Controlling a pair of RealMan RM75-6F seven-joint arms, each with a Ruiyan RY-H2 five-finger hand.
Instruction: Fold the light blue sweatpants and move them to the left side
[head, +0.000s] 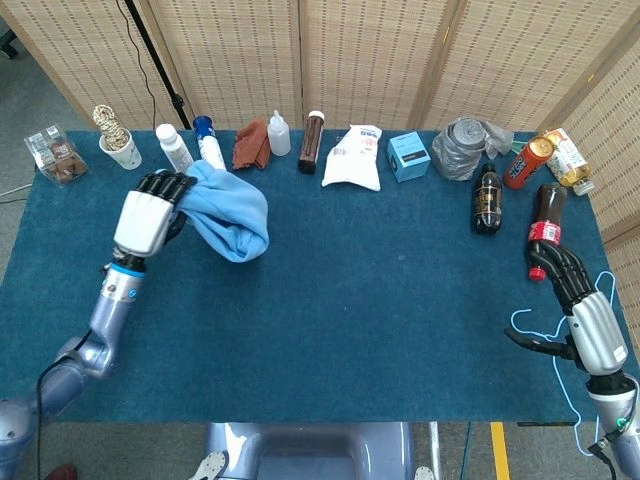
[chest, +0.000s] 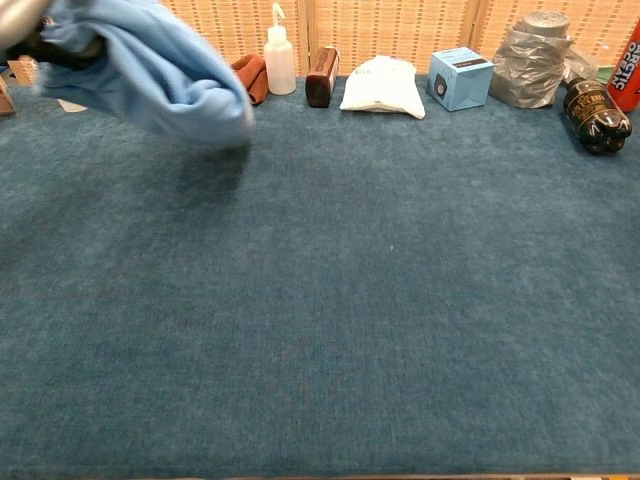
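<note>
Left hand (head: 148, 213), left of centre in the head view, curled around one end of the light blue sweatpants (head: 231, 215), holding them bunched. Bundle hangs to the right of the fingers, apparently lifted off the blue table (head: 380, 300); in the chest view, blurred at the upper left, with a soft shadow on the cloth beneath. Folded only roughly, a rounded wad rather than a flat packet. Judged soft, light, limp: nothing stiff to lever against, likely to sag and unroll wherever unsupported. Fleece-like surface, so probably grippy, not slippery, and nothing fragile. Best taken at a thick gathered edge, several layers at once, as held now; a single layer would let the rest drop open. Just beyond the bundle, at the upper left of the head view: white bottle (head: 175, 148), blue-capped bottle (head: 208, 145), brown cloth (head: 249, 144), all close enough for trailing fabric to brush. Right hand (head: 585, 308), at the lower right edge of the head view, empty with fingers loosely spread, just below a cola bottle (head: 544, 226), well apart from the garment.
</note>
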